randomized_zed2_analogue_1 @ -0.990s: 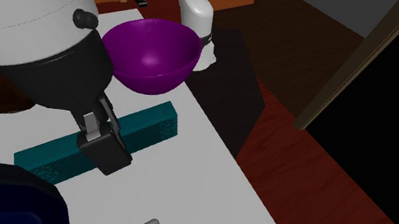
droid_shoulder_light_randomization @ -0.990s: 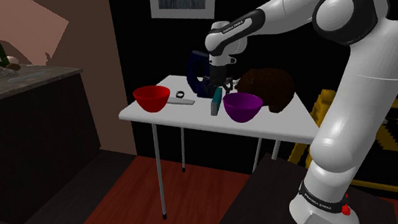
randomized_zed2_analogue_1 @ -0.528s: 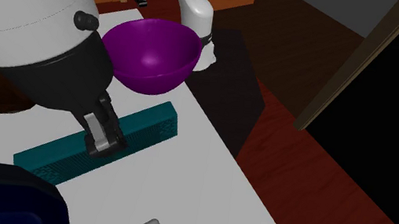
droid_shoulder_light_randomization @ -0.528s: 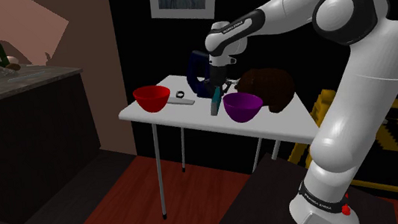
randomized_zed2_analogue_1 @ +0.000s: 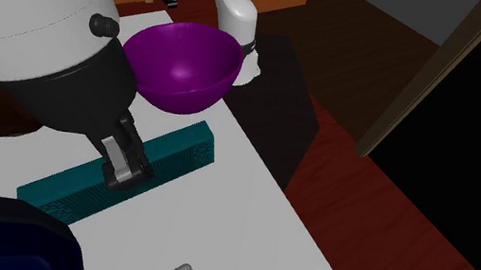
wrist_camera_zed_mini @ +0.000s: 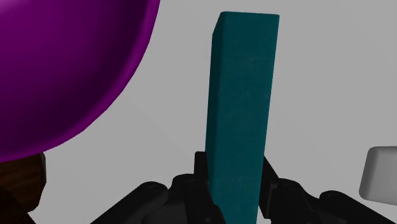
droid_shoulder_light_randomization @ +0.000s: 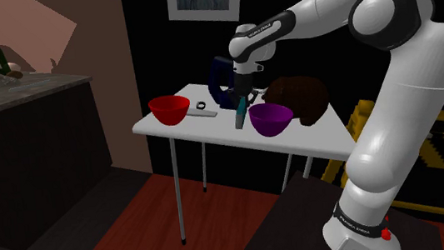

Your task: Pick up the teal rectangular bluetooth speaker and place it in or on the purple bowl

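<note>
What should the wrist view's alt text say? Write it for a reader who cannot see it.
A long teal speaker lies on a pale table, its middle clasped between two black fingers. A purple bowl sits close beside it, and a pale grey block lies on the other side.

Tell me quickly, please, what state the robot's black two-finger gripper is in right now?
Gripper: closed on the teal rectangular speaker, which lies on the white table.
</note>
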`<state>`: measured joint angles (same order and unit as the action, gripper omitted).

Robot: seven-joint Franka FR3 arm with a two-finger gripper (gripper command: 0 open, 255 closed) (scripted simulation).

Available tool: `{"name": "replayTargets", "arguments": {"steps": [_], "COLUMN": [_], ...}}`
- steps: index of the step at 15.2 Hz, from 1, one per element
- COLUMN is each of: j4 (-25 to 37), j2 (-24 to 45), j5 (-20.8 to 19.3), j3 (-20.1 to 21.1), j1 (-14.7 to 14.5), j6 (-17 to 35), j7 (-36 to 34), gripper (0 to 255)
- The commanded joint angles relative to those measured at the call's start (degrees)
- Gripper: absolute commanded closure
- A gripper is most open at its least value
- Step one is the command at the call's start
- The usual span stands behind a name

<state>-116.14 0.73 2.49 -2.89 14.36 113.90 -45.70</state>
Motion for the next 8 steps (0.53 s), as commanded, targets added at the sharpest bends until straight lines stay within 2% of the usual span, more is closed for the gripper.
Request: {"name": "replayTargets", "arguments": {"steps": [1,8], "j4": [0.5,4.5], "j2": [-0.2,-1.5], "j5": [0.0,-0.2], "j3": [0.0,0.0], "j1": [0.0,0.0], "j6": [-0.7,-6.0], "j7": [0.0,-0.3], "gripper": [255,255]}}
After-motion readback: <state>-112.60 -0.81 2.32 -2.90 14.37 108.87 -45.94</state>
